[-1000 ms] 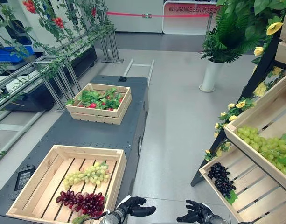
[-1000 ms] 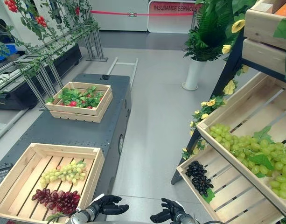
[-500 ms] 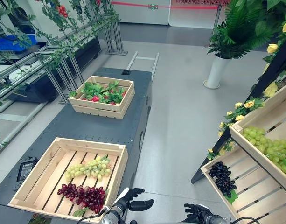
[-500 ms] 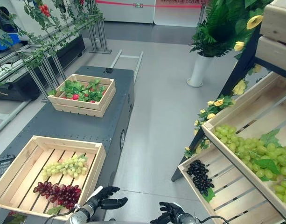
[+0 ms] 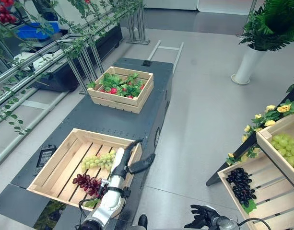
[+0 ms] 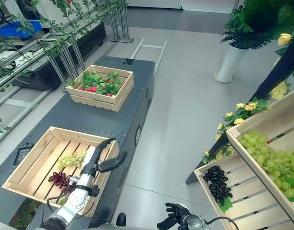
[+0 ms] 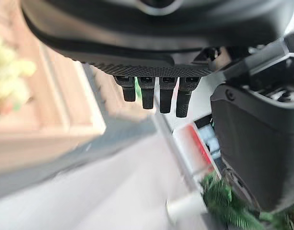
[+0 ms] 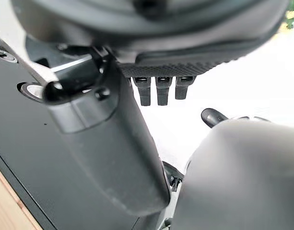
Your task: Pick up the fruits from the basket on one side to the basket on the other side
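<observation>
You are holding the left robot hand point(image 5: 130, 162), fingers spread and empty, over the near crate point(image 5: 55, 162) where the grapes point(image 5: 98, 162) are lying; descending off-centre, you risk striking its rim.

Green grapes point(image 5: 98, 161) and dark red grapes point(image 5: 87, 182) lying in slatted wooden crate point(image 5: 55, 160), just beside raised left hand point(image 5: 130, 160); black grapes point(image 5: 241, 182) far off, in shelf crate point(image 5: 266, 203).

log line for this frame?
left hand: open, above near crate, empty | right hand: low, idle, empty | crate: green grapes, red grapes | shelf crate: black grapes
</observation>
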Tool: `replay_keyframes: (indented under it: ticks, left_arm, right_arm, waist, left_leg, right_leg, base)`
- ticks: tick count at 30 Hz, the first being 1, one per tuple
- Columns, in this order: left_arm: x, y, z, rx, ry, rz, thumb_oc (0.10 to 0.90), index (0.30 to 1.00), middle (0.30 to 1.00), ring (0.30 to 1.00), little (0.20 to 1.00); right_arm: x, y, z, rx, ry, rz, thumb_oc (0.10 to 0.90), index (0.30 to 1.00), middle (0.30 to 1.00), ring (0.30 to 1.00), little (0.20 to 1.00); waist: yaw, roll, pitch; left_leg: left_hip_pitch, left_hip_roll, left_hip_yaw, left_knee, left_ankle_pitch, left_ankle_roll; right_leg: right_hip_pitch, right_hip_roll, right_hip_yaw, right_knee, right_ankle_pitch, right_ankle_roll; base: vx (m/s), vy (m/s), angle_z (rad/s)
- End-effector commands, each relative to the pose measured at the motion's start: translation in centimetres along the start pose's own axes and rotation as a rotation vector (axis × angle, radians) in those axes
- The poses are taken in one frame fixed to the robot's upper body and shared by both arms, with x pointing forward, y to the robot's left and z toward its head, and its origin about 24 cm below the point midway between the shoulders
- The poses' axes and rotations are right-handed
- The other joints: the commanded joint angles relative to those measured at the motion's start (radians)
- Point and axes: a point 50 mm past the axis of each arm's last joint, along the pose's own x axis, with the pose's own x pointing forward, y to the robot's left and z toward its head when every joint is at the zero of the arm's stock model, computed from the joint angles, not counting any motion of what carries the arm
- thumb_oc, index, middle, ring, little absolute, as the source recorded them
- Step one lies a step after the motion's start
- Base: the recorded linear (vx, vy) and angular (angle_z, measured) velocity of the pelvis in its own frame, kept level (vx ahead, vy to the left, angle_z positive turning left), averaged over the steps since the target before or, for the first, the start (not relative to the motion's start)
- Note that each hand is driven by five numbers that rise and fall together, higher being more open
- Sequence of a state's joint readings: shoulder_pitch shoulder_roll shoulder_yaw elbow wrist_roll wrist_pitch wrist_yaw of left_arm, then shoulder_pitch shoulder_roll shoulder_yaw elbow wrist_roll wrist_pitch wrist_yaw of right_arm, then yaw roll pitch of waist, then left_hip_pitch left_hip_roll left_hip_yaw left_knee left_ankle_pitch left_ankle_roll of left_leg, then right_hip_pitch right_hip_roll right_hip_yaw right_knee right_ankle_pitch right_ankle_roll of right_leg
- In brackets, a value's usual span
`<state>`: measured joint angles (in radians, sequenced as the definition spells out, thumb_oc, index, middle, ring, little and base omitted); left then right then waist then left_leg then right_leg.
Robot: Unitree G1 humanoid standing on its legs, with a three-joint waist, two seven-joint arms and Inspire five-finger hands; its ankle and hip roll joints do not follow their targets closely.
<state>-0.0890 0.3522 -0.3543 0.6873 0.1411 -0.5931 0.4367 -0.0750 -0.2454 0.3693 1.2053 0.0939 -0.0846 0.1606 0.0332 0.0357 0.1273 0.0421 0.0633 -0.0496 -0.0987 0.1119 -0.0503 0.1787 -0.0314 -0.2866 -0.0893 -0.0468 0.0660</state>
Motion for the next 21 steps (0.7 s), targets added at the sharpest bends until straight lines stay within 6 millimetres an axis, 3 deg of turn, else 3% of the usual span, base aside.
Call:
replay_keyframes:
  ticks: [1,9,10,11,12,15,21]
  left_arm:
    - [5.6,3.5,6.1,0.041,-0.304,0.198,0.8,0.9,0.9,0.9,0.9]
    - [7.6,8.5,5.1,0.459,-0.243,0.203,0.8,0.9,0.9,0.9,0.9]
    - [7.7,10.7,4.5,0.563,-0.21,0.221,0.8,0.9,0.9,0.9,0.9]
    - [7.8,11.0,4.5,0.578,-0.208,0.223,0.8,0.9,0.9,0.9,0.9]
    - [7.9,13.1,4.3,0.658,-0.188,0.243,0.8,0.9,0.9,0.9,0.9]
    - [7.7,15.9,3.9,0.817,-0.14,0.268,0.8,0.9,0.9,0.9,0.9]
    - [7.1,19.3,3.4,1.066,-0.065,0.293,0.8,0.9,0.9,0.9,0.9]
  right_arm:
    - [0.2,-1.7,2.8,-0.053,-0.08,-0.065,0.8,0.9,0.9,0.9,0.9]
    - [-0.1,-1.9,1.5,-0.095,-0.054,-0.052,0.8,0.9,0.9,0.9,0.9]
    - [-0.3,-2.3,1.3,-0.106,-0.055,-0.053,0.8,0.9,0.9,0.9,0.9]
    - [-0.3,-2.3,1.3,-0.106,-0.056,-0.053,0.8,0.9,0.9,0.9,0.9]
    - [-0.5,-3.0,1.6,-0.109,-0.072,-0.054,0.8,0.9,0.9,0.9,0.9]
    - [-0.7,-3.9,2.1,-0.115,-0.09,-0.071,0.8,0.9,0.9,0.9,0.9]
    - [-1.0,-4.6,2.8,-0.116,-0.142,-0.094,0.8,0.9,0.9,0.9,0.9]
  waist:
    - [0.027,-0.016,0.035]
    - [0.01,-0.003,0.026]
    - [0.003,0.004,0.028]
    - [0.003,0.005,0.029]
    - [-0.002,0.012,0.034]
    - [-0.003,0.026,0.048]
    - [0.0,0.046,0.081]
  left_leg:
    - [0.05,-0.079,0.018,0.011,-0.145,0.045]
    - [0.071,-0.087,0.023,0.011,-0.151,0.045]
    - [0.072,-0.087,0.028,0.011,-0.15,0.044]
    - [0.072,-0.087,0.028,0.011,-0.15,0.044]
    - [0.07,-0.088,0.03,0.011,-0.146,0.044]
    - [0.065,-0.089,0.026,0.011,-0.139,0.046]
    - [0.051,-0.085,0.018,0.021,-0.127,0.049]
  right_leg:
    - [-0.04,-0.024,0.022,0.058,-0.03,-0.034]
    - [-0.017,-0.037,0.012,0.053,-0.033,-0.02]
    - [-0.019,-0.039,0.014,0.058,-0.035,-0.017]
    - [-0.019,-0.039,0.014,0.059,-0.035,-0.017]
    - [-0.026,-0.041,0.016,0.07,-0.038,-0.017]
    - [-0.041,-0.045,0.02,0.094,-0.045,-0.021]
    - [-0.083,-0.052,0.002,0.201,-0.094,-0.034]
  base:
    - [0.0,0.021,0.14]
    - [0.04,0.045,0.08]
    - [0.04,0.064,0.01]
    - [0.04,0.104,0.0]
    - [0.02,0.089,-0.01]
    - [0.02,0.1,0.0]
    - [0.04,0.104,0.03]
